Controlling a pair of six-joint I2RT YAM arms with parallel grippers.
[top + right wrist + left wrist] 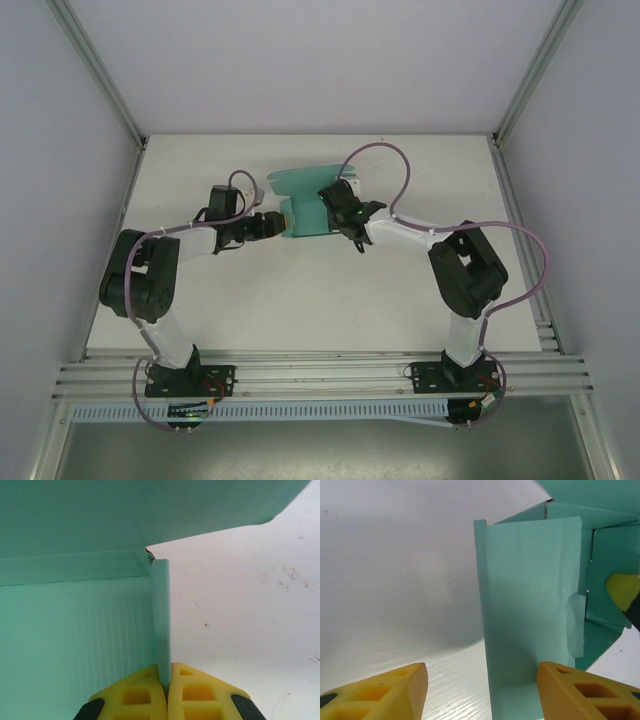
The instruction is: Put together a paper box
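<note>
Showing the paper box [308, 212], teal-green card partly folded, lying on the white table [300, 310] with one arm on either side of it. Top view: the left gripper [281, 223] meets the box at its left edge. The right gripper [333, 193] reaches over the box's right part, its black body covering that side. A rounded flap [290, 182] spreads from the box's far edge, away from the arm bases.

Left wrist view: an upright panel [530, 605] of the box stands between the orange fingers [380, 692] of the left gripper [482, 695]. The jaws are apart, the panel close against one finger and well clear of the other, with bare table in the gap. Whether the nearer finger touches the card cannot be told. Behind the panel further walls of the box are raised, and a yellow fingertip [622, 590] of the right gripper sits against them.

Right wrist view: the right gripper [166, 685] is closed on a thin upright wall [161, 615] of the box, seen edge-on, with the two yellow pads [132, 695] pressed to either face of the card. On one side of that wall lie the box's floor and a second wall, with a broad flap overhanging them. On the other side lies bare table.
</note>
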